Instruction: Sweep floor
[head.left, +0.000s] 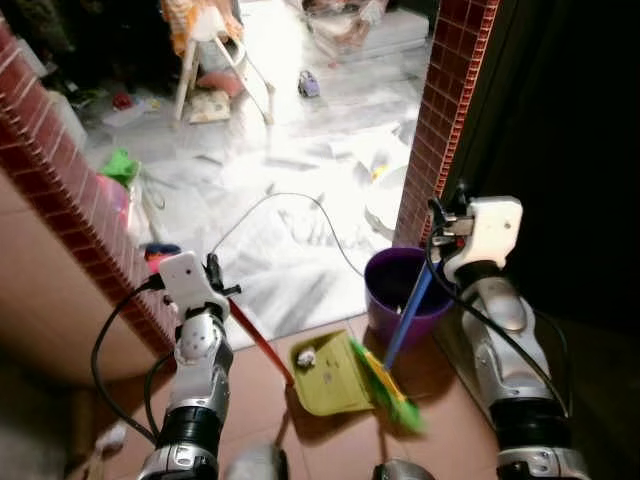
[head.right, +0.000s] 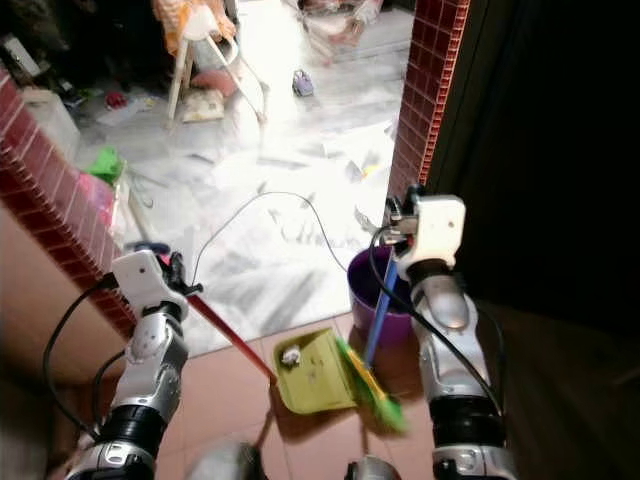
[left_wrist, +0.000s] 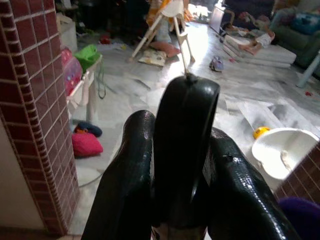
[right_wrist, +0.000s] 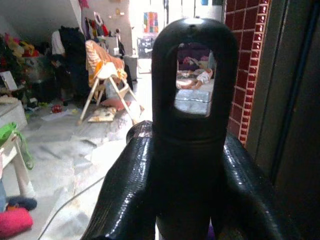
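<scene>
A yellow-green dustpan (head.left: 328, 377) lies on the brown tiled floor with a crumpled white scrap (head.left: 306, 357) in it. Its red handle (head.left: 258, 340) slants up to my left gripper (head.left: 214, 275), which is shut on the handle's black end (left_wrist: 185, 150). A broom with a blue handle (head.left: 408, 315) and green bristles (head.left: 392, 392) rests at the dustpan's right edge. My right gripper (head.left: 442, 222) is shut on the broom's black looped end (right_wrist: 194, 100).
A purple bucket (head.left: 405, 292) stands just behind the dustpan beside a red brick pillar (head.left: 445, 110). Another brick wall (head.left: 60, 175) runs along the left. A thin cable (head.left: 300, 205) crosses the white marble floor, with a white high chair (head.left: 215, 50), toys and a white basin (left_wrist: 282, 152) beyond.
</scene>
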